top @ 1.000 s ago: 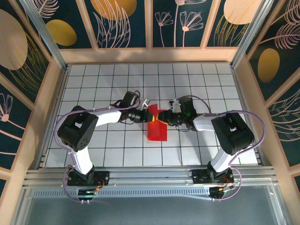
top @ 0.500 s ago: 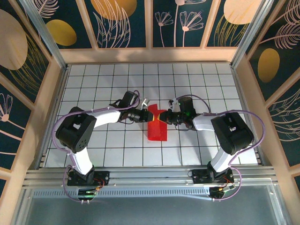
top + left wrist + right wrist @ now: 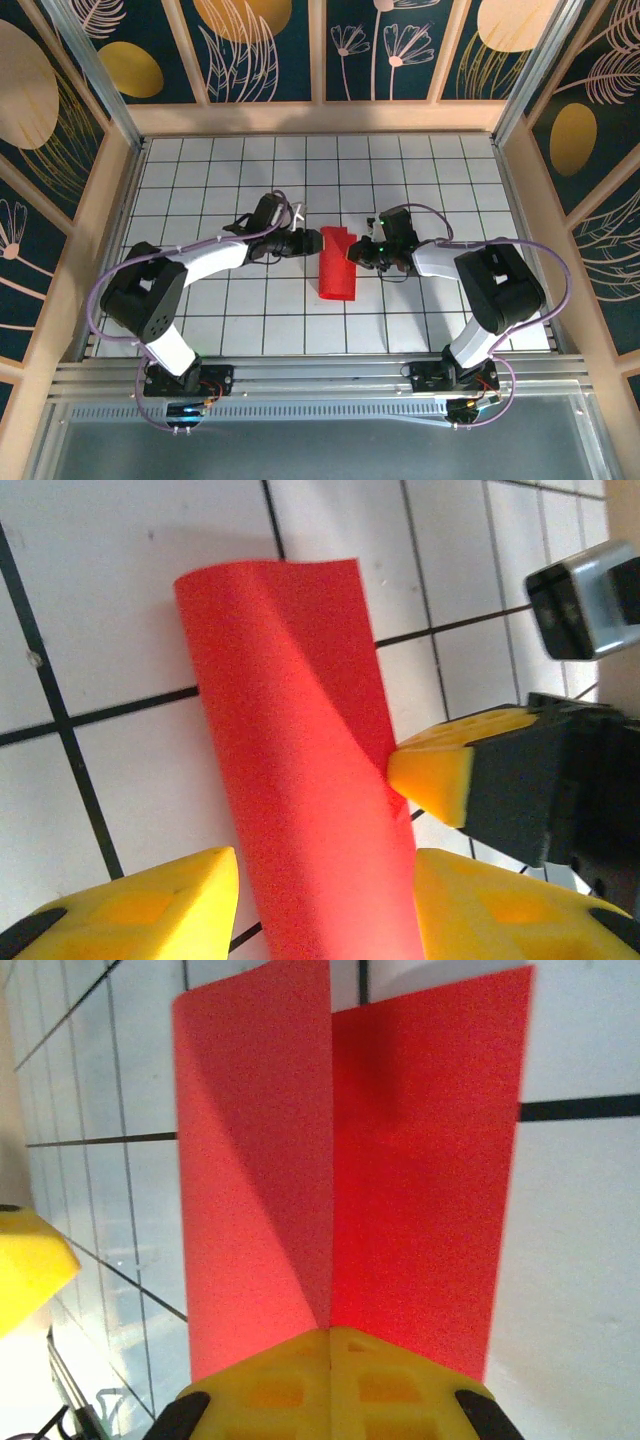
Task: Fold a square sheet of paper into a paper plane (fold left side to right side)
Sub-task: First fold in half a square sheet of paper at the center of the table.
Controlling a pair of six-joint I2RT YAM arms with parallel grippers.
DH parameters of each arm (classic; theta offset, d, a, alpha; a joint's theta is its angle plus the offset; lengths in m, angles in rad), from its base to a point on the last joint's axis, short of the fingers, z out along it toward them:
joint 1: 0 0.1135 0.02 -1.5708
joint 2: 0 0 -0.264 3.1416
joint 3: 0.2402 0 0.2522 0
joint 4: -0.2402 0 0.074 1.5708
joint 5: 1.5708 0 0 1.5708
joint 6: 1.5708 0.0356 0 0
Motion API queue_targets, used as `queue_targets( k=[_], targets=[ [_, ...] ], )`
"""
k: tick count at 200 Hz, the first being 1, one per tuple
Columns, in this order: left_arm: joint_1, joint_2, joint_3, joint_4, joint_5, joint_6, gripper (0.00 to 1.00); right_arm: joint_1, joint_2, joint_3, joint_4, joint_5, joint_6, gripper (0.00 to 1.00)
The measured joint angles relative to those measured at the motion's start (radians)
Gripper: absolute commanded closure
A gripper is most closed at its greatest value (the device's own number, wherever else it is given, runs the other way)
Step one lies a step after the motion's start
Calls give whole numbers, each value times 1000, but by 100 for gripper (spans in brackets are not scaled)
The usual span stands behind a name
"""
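**Folded red sheet pinched by the right gripper, left gripper open beside it**

The square sheet of paper (image 3: 337, 268) lies near the middle of the white grid table (image 3: 200, 170). It is doubled over into a narrow upright strip about one tile wide, with its long side running away from the arm bases. In the right wrist view the sheet (image 3: 420, 1160) shows as two red leaves, the straight free edge of the left one lying over the right one. The left leaf lifts off the tiles in a rounded bend, and the right leaf lies flatter. In the left wrist view the sheet (image 3: 300, 760) bows up softly along its length rather than lying pressed flat.

The right gripper (image 3: 352, 256) comes in from the right side of the strip, near its far half. Its yellow fingers (image 3: 270, 1380) are pressed together with no gap, and the free edge of the upper leaf runs straight into the seam between them, so it has the paper pinched. One of its yellow fingertips (image 3: 435, 775) touches the right edge of the sheet in the left wrist view.

The left gripper (image 3: 308, 243) sits just beside the strip on its left. Its two yellow fingers (image 3: 140, 905) stand apart, with the red paper below and beyond them. A thin sliver of tile shows between one finger and the paper's edge, so it is parted and not clamping the sheet.
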Motion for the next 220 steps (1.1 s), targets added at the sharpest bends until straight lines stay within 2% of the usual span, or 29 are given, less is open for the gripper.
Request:
queue_targets(
  k=[36,98,149,196,220],
  targets=[
    [-31,87,0,6,-2,-32,49,0,0,3,-41,21,-11,100],
    [-38,132,16,16,-2,-48,49,0,0,5,-63,28,-15,100],
    [-49,168,55,13,-18,-48,55,2,0,19,-95,28,-18,100],
    [-78,199,90,-14,-58,-40,58,2,-6,35,-119,53,-32,72],
    [-84,205,108,-44,-79,-32,60,-4,-48,40,-169,96,-55,61]
  ],
)
